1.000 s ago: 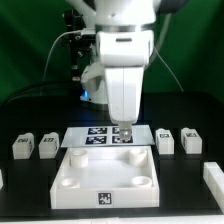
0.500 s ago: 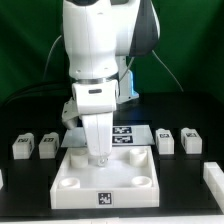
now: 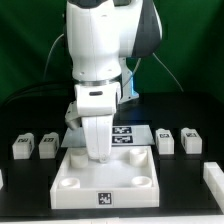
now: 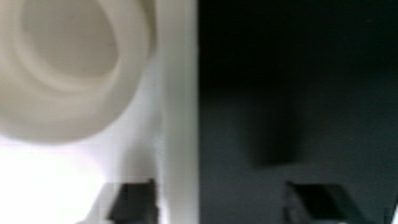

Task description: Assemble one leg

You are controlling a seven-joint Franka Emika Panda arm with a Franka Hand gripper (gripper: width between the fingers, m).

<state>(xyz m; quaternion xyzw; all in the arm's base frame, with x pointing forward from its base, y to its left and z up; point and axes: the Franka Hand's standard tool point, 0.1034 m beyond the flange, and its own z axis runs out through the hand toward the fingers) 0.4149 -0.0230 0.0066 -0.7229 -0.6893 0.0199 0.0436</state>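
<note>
The arm hangs low over the white square tray (image 3: 105,178), with my gripper (image 3: 97,153) at the middle of the tray's back wall. In the wrist view the fingertips (image 4: 134,200) stand wide apart, one over the tray's white wall (image 4: 169,120) and the other over the dark table. Nothing is held between them. A round corner socket (image 4: 54,70) fills that side of the wrist view. Small white tagged legs lie on the table: two at the exterior view's left (image 3: 22,146) (image 3: 46,146) and two at its right (image 3: 166,139) (image 3: 190,141).
The marker board (image 3: 127,137) lies flat behind the tray, partly hidden by the arm. Another white part (image 3: 214,178) sits at the exterior view's right edge. The table is black, and cables hang behind the arm.
The arm has swung from above the marker board toward the exterior view's left and come down at the middle of the tray's back wall. The parts on the table have not moved.
</note>
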